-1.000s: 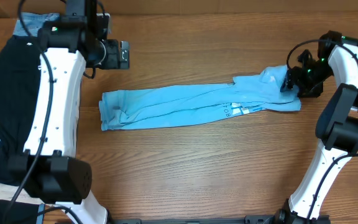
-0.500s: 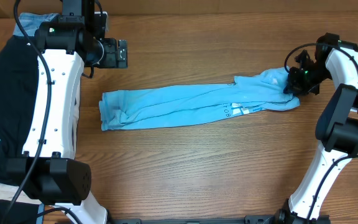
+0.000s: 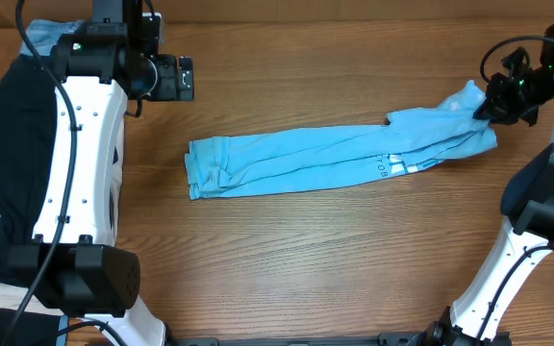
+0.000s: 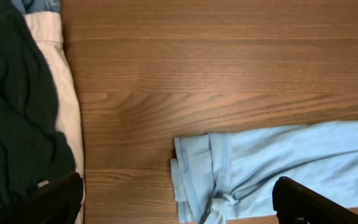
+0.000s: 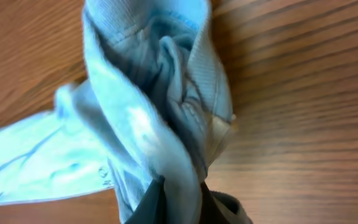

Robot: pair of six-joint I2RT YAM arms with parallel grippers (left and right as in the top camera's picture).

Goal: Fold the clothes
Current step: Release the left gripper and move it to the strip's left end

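Clamped on one end of the sky-blue T-shirt, the right pincer has its two dark fingers nearly closed, with a thick wad of thin fabric squeezed between them. Its wrist camera shows that end gathered into a twisted bunch with stitched hems folded over one another. From the grip at the far right of the bench, the garment runs leftward as one long, narrow, creased band, slanting slightly nearer as it goes, and ends in a rumpled, doubled-over edge left of centre. A short line of dark lettering and a pale block of print sit on the band's right-hand part, too small to read.

The left pincer hangs over bare wood at the far left with its fingers spread wide and nothing between them, well apart from the shirt's rumpled end. Beyond it, at the left edge, lies a black garment with a small white mark, beside a pale cloth and a scrap of blue denim in the far corner.
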